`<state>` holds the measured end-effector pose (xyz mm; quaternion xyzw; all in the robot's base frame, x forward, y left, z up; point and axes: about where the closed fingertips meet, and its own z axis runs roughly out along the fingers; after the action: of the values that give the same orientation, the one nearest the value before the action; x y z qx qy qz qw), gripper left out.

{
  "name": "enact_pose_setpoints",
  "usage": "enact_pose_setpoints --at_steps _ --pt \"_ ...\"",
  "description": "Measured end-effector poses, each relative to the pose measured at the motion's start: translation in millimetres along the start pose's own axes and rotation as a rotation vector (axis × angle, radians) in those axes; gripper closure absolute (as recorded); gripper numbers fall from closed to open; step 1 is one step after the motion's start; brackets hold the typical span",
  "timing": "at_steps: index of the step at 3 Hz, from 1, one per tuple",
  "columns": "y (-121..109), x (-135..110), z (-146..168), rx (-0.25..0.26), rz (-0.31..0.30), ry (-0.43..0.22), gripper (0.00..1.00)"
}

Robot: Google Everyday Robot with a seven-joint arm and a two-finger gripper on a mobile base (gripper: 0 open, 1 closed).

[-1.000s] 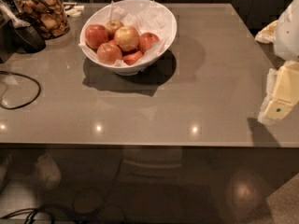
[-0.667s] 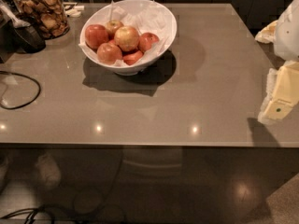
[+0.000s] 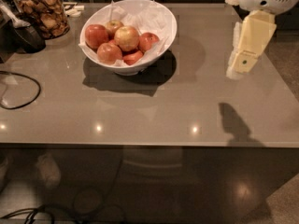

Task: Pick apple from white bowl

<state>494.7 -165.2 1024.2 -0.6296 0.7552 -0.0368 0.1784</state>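
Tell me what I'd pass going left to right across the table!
First the glass jar of brown snacks → white bowl holding the pale apple → end effector, hanging above the table on its right side.

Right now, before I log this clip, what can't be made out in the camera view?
- The apple: its underside is hidden by the redder apples and the wall of the white bowl.
- The bowl's bottom: covered by paper and fruit.
- The claw, over the right side of the table and away from the bowl: its arm is cut off by the top edge.
- The glass jar: its lid is cut off by the top edge.
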Motion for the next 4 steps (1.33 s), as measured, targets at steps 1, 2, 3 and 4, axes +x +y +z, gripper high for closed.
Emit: enact_pose_setpoints --at_steps 1,2,3,4 --pt "-3 -4 -3 0.022 -0.003 -0.014 0.0" --pt "-9 -17 2 0.027 0.061 -0.091 0.0" --pt "-19 -39 14 -0.007 0.102 -0.15 0.0" --pt "-36 -63 31 -0.048 0.107 -0.152 0.0"
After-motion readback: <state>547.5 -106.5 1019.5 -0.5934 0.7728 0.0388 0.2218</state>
